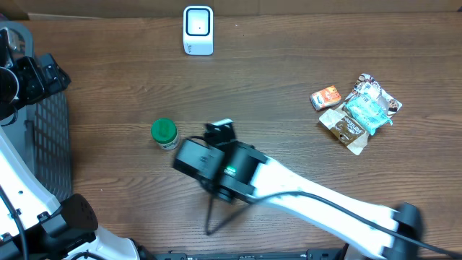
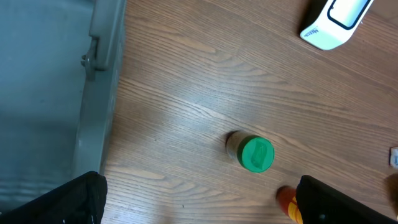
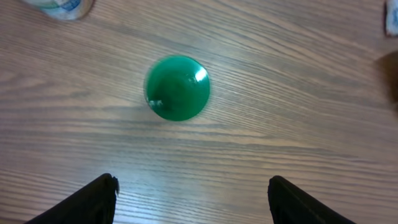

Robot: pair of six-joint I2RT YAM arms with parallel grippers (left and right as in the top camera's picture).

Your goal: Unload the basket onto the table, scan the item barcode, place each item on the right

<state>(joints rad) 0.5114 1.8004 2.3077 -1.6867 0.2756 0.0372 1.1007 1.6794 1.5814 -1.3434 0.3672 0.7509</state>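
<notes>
Wood-grain table (image 1: 108, 94) is carrying a green-lidded jar (image 1: 164, 133) standing upright near the middle, a white scanner (image 1: 198, 30) sitting at the far edge, snack packets (image 1: 361, 112) lying clustered at right, and a dark mesh basket (image 1: 47, 144) sitting at left.

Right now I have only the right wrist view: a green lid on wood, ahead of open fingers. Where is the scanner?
Observer: The white barcode scanner stands at the far edge of the table, well beyond the green-lidded jar.
Operator: Any other items?
Observer: A cluster of snack packets lies far off on the right side.
Operator: And the left arm?
Observer: The left gripper is open and holds nothing, next to a gray bin.
</notes>
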